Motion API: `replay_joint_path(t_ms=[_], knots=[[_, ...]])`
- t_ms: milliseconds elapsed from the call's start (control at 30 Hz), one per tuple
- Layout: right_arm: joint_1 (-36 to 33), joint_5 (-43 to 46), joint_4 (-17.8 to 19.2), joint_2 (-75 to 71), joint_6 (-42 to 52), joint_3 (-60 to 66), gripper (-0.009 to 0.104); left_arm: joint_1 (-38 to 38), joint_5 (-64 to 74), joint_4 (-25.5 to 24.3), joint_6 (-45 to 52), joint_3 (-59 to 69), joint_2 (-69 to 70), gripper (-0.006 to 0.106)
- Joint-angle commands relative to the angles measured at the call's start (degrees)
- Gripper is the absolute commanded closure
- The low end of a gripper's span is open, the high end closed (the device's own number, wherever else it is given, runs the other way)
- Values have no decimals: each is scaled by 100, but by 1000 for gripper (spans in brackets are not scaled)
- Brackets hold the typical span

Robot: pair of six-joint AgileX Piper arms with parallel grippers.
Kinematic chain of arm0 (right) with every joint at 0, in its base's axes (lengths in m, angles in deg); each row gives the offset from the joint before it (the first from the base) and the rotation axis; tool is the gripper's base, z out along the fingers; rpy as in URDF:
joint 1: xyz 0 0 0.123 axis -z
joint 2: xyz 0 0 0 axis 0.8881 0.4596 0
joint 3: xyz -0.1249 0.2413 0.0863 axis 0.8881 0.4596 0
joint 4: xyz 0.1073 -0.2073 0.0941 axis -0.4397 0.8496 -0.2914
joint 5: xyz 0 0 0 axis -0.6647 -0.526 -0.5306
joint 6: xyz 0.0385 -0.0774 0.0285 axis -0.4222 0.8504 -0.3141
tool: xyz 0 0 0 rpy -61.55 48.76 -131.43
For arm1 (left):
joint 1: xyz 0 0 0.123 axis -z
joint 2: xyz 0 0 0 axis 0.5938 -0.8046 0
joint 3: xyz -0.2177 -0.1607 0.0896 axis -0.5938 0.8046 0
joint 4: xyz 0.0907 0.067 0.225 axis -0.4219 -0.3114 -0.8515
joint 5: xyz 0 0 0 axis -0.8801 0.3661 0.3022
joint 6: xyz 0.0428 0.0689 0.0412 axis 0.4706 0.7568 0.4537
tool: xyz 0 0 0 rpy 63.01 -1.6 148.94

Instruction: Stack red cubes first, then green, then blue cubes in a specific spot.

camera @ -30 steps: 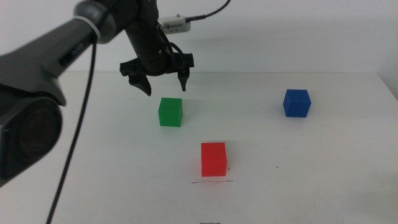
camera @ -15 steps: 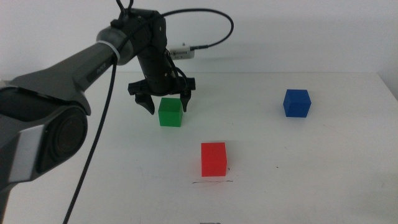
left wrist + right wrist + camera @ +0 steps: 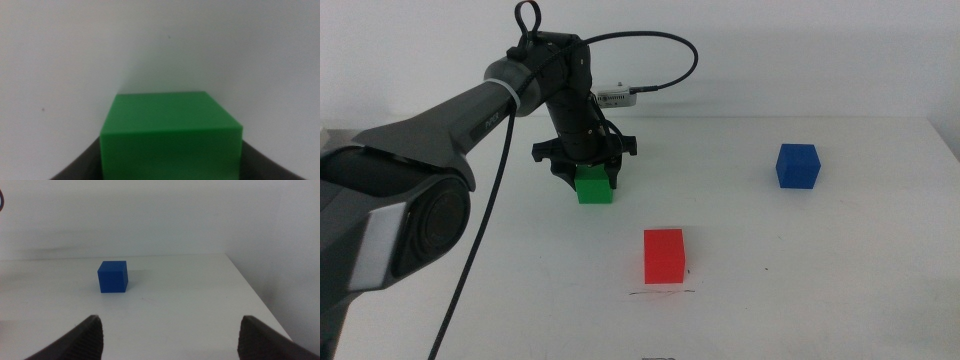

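The green cube (image 3: 594,186) rests on the white table, and my left gripper (image 3: 590,176) has come down over it and closed on it, with one jaw on each side. In the left wrist view the green cube (image 3: 171,135) fills the gap of the left gripper (image 3: 171,172). The red cube (image 3: 664,256) stands just behind the thin pen line of the specific spot (image 3: 662,293). The blue cube (image 3: 797,165) sits alone at the far right. My right gripper (image 3: 170,340) waits open, facing the blue cube (image 3: 112,276) from some way off.
The left arm's cable (image 3: 650,60) loops above the gripper. The table's right edge (image 3: 250,287) runs not far beyond the blue cube. A white wall stands behind the table.
My left gripper dropped from above the green cube to straddle it at table level. None of the cubes has moved.
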Motion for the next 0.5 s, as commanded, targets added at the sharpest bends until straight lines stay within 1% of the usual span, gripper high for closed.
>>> replay_joint_path(t_ms=[0, 67, 133, 200, 267, 467], knots=[[42, 427, 47, -87, 75, -55, 5, 16, 62, 149, 9, -167, 479, 80], [42, 427, 47, -87, 75, -55, 5, 80, 293, 27, -100, -167, 644, 89], [42, 427, 47, -87, 75, -55, 5, 194, 609, -271, -381, -160, 852, 94], [42, 427, 47, -87, 75, -55, 5, 372, 636, -519, -615, -45, 1111, 96], [42, 427, 47, -87, 75, -55, 5, 532, 636, -643, -816, 171, 1391, 96], [42, 427, 47, -87, 75, -55, 5, 886, 591, -577, -1287, 1373, 2314, 96]])
